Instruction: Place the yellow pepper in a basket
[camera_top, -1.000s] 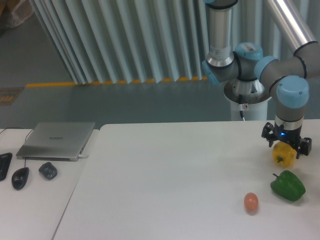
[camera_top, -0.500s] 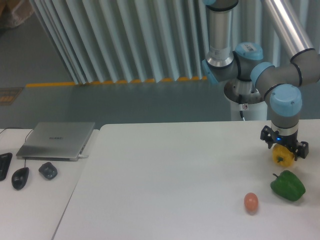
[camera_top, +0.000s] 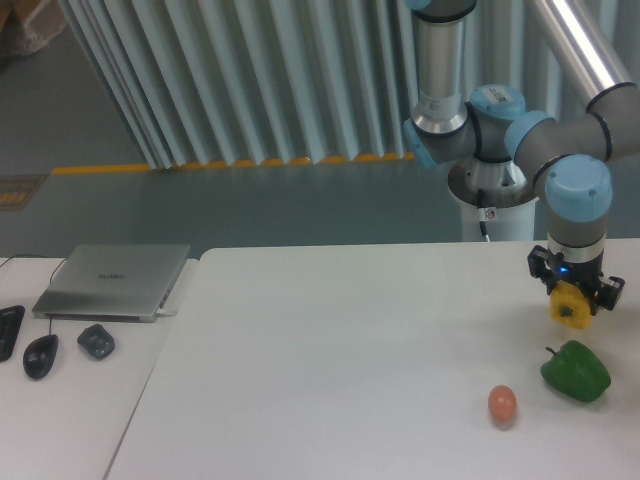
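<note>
Camera | white table (camera_top: 330, 340) | ribbed wall behind | fingers (camera_top: 575, 297) gripping yellow pepper (camera_top: 570, 310)

We see the scene under cool, even, diffuse light with a bluish cast — no single lamp or window can be picked out. The white table (camera_top: 330, 340) is bright and close to washed out, with almost no surface detail. Shadows are faint: a soft, pale one lies under the green pepper (camera_top: 576, 371) and a small one under the orange-pink egg-shaped item (camera_top: 502, 404). A bright streak of glare runs along the metal arm tube (camera_top: 580, 45). The picture is soft and low in resolution throughout — edges look smeared, and the dark things at the left edge are soft but stand apart.
</note>
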